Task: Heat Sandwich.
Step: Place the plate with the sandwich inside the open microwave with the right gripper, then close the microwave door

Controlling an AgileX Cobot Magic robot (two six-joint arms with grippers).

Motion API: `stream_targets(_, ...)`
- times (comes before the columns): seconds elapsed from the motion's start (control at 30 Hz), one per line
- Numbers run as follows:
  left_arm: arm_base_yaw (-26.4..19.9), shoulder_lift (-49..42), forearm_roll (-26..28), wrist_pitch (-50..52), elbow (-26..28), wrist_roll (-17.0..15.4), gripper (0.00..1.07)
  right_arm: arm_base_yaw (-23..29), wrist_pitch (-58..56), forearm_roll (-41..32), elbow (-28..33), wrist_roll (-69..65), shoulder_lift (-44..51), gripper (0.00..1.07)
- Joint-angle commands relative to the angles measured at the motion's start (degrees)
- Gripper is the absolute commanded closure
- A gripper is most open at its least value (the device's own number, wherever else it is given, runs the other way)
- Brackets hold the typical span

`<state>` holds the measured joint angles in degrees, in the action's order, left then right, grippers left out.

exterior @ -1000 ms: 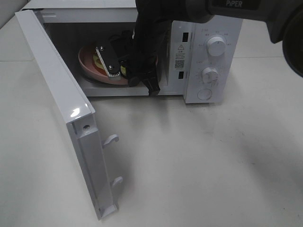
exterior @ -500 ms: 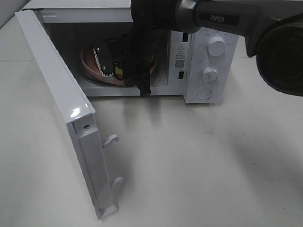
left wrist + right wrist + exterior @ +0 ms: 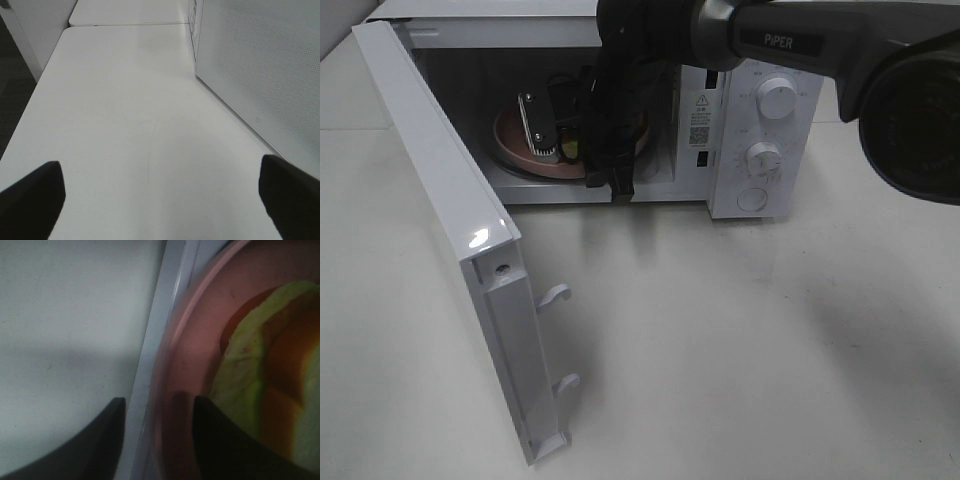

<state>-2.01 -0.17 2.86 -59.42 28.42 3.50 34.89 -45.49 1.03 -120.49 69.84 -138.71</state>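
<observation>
The sandwich [image 3: 265, 390], pale bread with green and orange layers, lies on a round pink plate [image 3: 200, 335] inside the open microwave [image 3: 760, 110]. In the exterior high view only a yellow sliver of the sandwich [image 3: 570, 150] shows behind the black arm, with the plate [image 3: 515, 140] on the oven floor. My right gripper [image 3: 157, 407] reaches into the cavity and stands open, its fingers straddling the plate's near rim with a gap on the outer side. My left gripper [image 3: 160, 200] is open over bare table, holding nothing, beside the microwave's side wall [image 3: 260, 65].
The microwave door [image 3: 450, 200] swings out wide to the left over the white table [image 3: 740, 340]. Two dials and a round button [image 3: 752, 198] sit on the panel at the right. My right arm fills the cavity's opening.
My right arm moved the plate and sandwich a little deeper into the microwave. Its jaws then parted from the plate's rim. The left gripper has not moved.
</observation>
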Motion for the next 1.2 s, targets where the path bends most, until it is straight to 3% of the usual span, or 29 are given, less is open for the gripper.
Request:
stream_targets(0.03,-0.1,-1.5,0.4,0.5,-0.2,0.1,0.07,-0.2,-0.2,0.0,-0.2,-4.4,0.0,0.37)
stream_targets(0.17,-0.1,-1.5,0.4,0.5,-0.2,0.1,0.07,-0.2,-0.2,0.0,0.1,-7.0,1.0,0.25)
stream_targets(1.2,-0.1,-1.5,0.4,0.5,-0.2,0.1,0.07,1.2,6.1,0.6,24.8,-8.8,18.6,0.31)
